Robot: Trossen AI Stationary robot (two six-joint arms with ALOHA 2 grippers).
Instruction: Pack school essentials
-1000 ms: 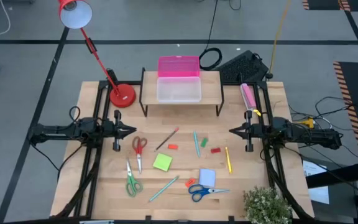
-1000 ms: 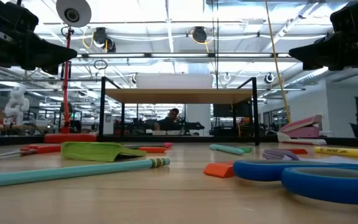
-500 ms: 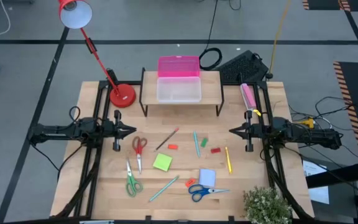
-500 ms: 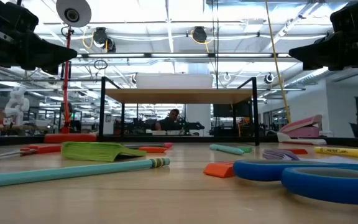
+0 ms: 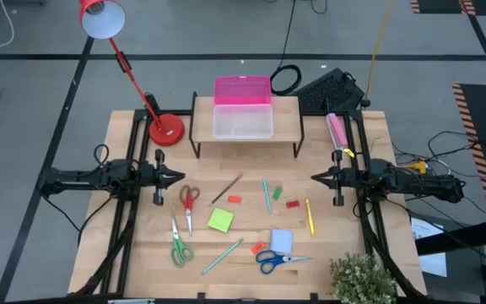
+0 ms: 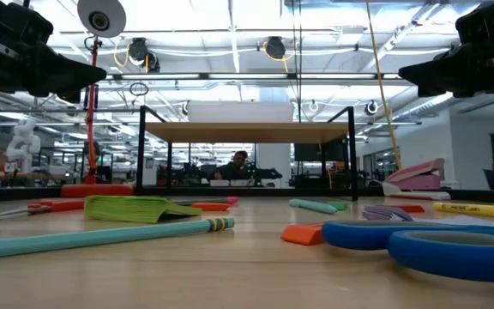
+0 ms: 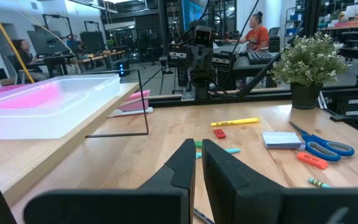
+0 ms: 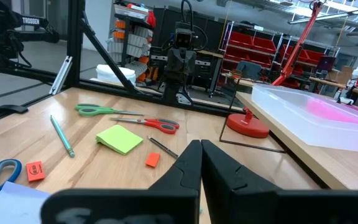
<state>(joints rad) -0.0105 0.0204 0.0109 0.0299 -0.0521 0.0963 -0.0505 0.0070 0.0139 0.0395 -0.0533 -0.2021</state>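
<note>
Left pincer point(image 5: 178, 177): fingers nearly together, gripping nothing, raised at the desk's left edge.
Desk point(image 5: 142, 253): pale wood planks, smooth, on a grey floor.
Red-handled scissors point(image 5: 188, 198): flat, left of centre.
Green sticky pad point(image 5: 220, 220): square, mid-desk.
Clear box point(image 5: 243, 121): pink lid, on a wooden shelf at the back.
Blue-handled scissors point(image 5: 272, 262): near the front edge.
Right pincer point(image 5: 316, 178): fingers nearly together, gripping nothing, raised at the right edge.

Grey floor point(image 5: 40, 34) with dark tape lines; bright ceiling lights point(image 6: 230, 34) over open lab; red storage bins point(image 8: 253, 46) on shelving; people seated at desks point(image 7: 257, 37) beyond
</note>
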